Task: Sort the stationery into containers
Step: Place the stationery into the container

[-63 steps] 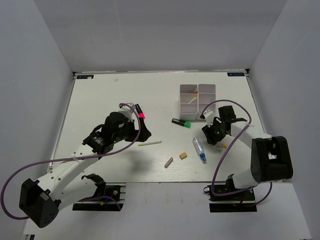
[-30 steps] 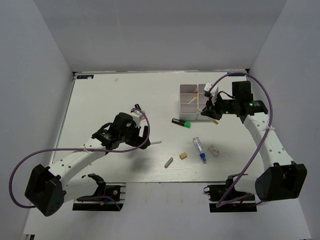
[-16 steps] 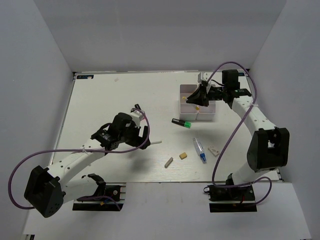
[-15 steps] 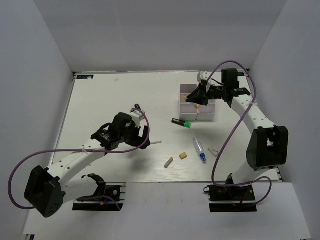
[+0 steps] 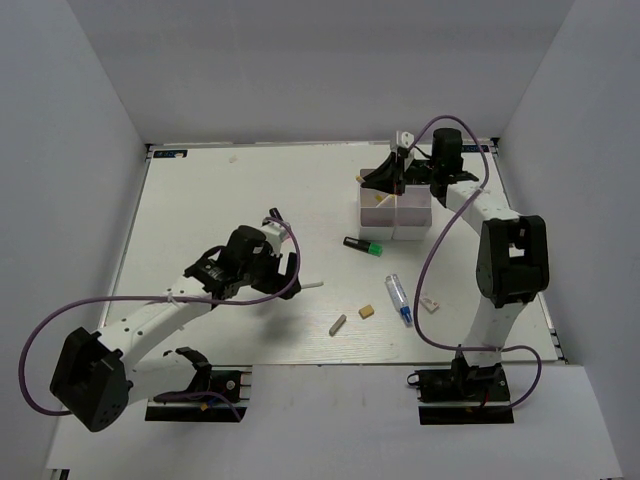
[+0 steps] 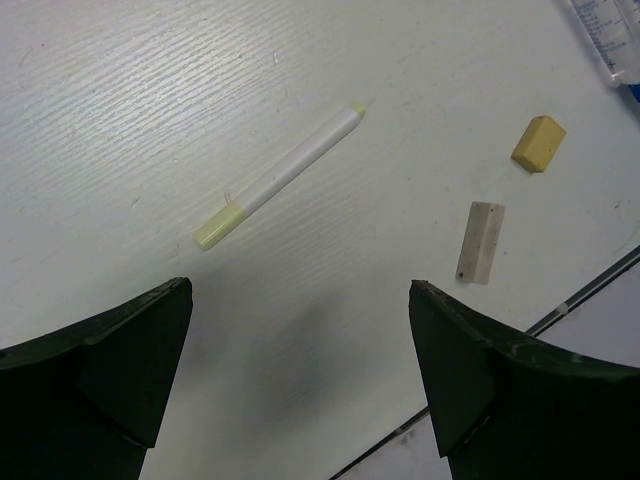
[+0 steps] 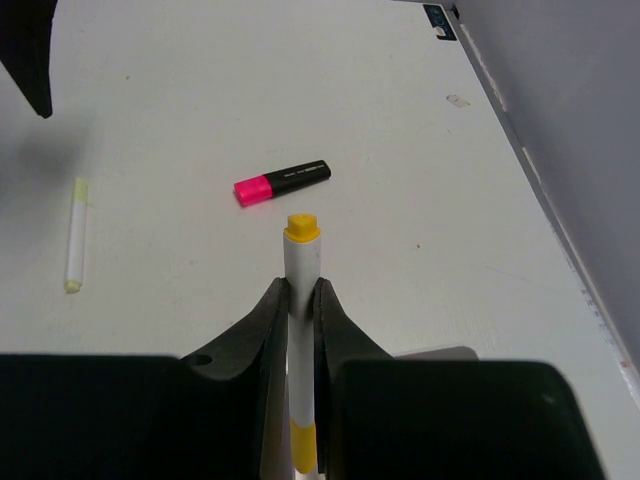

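Note:
My right gripper (image 5: 386, 178) is shut on a white pen with yellow ends (image 7: 302, 250) and holds it over the far left part of the white four-compartment box (image 5: 410, 230). My left gripper (image 5: 283, 265) is open and empty, hovering over the table (image 6: 300, 290), just short of the pale stick (image 6: 280, 177). A black marker with a pink end (image 7: 282, 182) lies on the table beyond the held pen. A green-ended marker (image 5: 362, 245), a blue-tipped clear tube (image 5: 399, 300), a tan eraser (image 5: 367, 311), a grey eraser (image 5: 338, 324) and a white eraser (image 5: 431, 303) lie loose.
Grey walls close the table on three sides. The table's front edge (image 6: 590, 290) runs just past the grey eraser (image 6: 480, 242) and tan eraser (image 6: 538, 143). The box holds a few items.
My right arm has lifted the pen from the table's right side and swung it up over the box, then toward its far left. The left arm has barely moved.

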`<state>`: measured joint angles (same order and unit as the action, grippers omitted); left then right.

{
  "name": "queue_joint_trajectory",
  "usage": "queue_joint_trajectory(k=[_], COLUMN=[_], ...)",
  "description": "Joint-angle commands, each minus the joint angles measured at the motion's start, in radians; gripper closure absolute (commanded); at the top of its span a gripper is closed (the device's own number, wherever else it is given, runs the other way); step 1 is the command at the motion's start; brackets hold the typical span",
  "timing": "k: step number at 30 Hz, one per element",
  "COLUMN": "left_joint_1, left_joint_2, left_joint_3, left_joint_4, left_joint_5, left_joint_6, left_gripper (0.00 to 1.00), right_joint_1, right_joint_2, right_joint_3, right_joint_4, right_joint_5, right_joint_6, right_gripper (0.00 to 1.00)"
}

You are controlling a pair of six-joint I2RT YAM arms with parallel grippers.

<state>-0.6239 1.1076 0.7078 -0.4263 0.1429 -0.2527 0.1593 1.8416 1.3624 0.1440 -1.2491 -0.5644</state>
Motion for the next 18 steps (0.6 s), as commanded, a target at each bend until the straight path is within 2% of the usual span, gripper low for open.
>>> queue_joint_trajectory(k=[1, 8, 15, 17, 18], left_joint_1=[-0.003, -0.003, -0.013, -0.013, -0.013], left_joint_2=[0.012, 0.041, 0.095, 0.127, 0.142], left_joint_3=[0.025, 0.035, 0.073, 0.082, 0.097], left_joint_4=[-0.003, -0.012, 0.018, 0.029, 0.029], left_joint_5=[0.015, 0.015, 0.024, 0.038, 0.038], left_joint_6=[-0.003, -0.003, 0.082, 0.121, 0.134], left_gripper=[0.01, 0.01, 0.01, 0.01, 0.01], right_joint_1=[0.003, -0.004, -0.017, -0.023, -0.026], right_joint_2=[0.06, 0.157, 0.154, 0.153, 0.143], right_joint_3=[0.052, 0.13, 0.133, 0.136, 0.133], right_joint_4=[0.215, 0.21, 0.16, 0.126, 0.121], right_joint_5=[-0.044, -0.019, -0.032, -0.035, -0.035], right_joint_6=[0.119, 0.133, 0.115, 0.095, 0.089], right_gripper=[1.0, 1.0, 0.77, 0.77, 0.74])
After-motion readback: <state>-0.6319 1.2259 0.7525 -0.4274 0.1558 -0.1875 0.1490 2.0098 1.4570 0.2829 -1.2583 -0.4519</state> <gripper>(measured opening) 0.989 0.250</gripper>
